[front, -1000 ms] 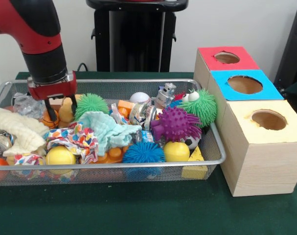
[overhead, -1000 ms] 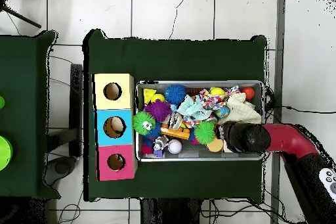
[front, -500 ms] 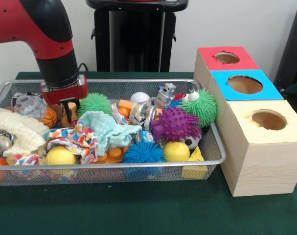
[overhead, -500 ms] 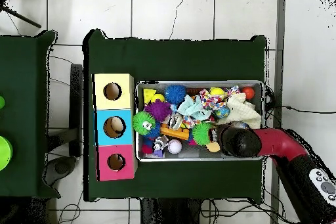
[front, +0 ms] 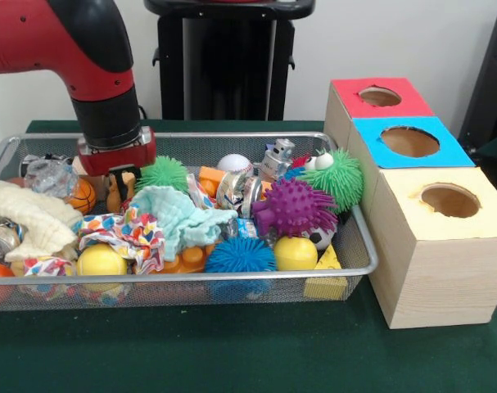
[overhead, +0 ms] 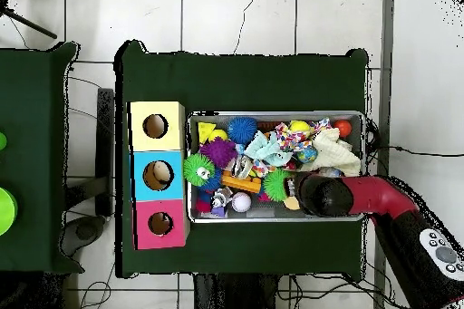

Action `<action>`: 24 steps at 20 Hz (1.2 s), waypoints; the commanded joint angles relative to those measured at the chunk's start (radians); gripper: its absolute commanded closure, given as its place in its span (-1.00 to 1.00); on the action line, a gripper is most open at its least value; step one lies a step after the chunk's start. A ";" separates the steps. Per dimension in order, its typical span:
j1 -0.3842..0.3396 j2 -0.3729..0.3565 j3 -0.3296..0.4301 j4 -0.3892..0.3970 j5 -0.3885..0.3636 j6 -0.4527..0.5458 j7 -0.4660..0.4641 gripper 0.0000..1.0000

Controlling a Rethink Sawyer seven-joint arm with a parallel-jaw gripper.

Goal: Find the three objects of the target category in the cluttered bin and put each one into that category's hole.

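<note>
My gripper [front: 119,182] hangs low in the wire bin [front: 232,275], at its back left in the front view. Its fingers look shut on a tan toy figure [front: 114,196] that stands among the clutter. A green spiky ball [front: 163,173] sits just to its right and a small basketball [front: 82,195] to its left. In the overhead view the arm's wrist [overhead: 319,194] covers the gripper, and the tan toy [overhead: 292,203] peeks out beside it. Three boxes with holes stand next to the bin: red [front: 379,98], blue [front: 408,143] and yellow [front: 449,201].
The bin also holds a purple spiky ball [front: 293,205], a blue spiky ball [front: 240,255], a green spiky ball with eyes [front: 338,176], yellow balls [front: 101,260], a baseball [front: 233,164], a toy robot [front: 277,158], a teal cloth [front: 178,217] and a cream cloth [front: 27,217].
The gripper has moved to the right along the back of the bin, toward the green spiky ball. Its fingers have gone from wide apart to close together around the tan toy.
</note>
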 commanded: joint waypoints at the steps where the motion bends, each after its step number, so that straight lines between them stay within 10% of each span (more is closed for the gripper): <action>1: 0.040 0.014 -0.067 0.095 -0.023 0.071 -0.078 1.00; 9: 0.086 -0.302 0.013 0.230 0.078 0.135 -0.087 1.00; 24: 0.113 -0.316 -0.009 0.277 0.123 0.088 -0.038 1.00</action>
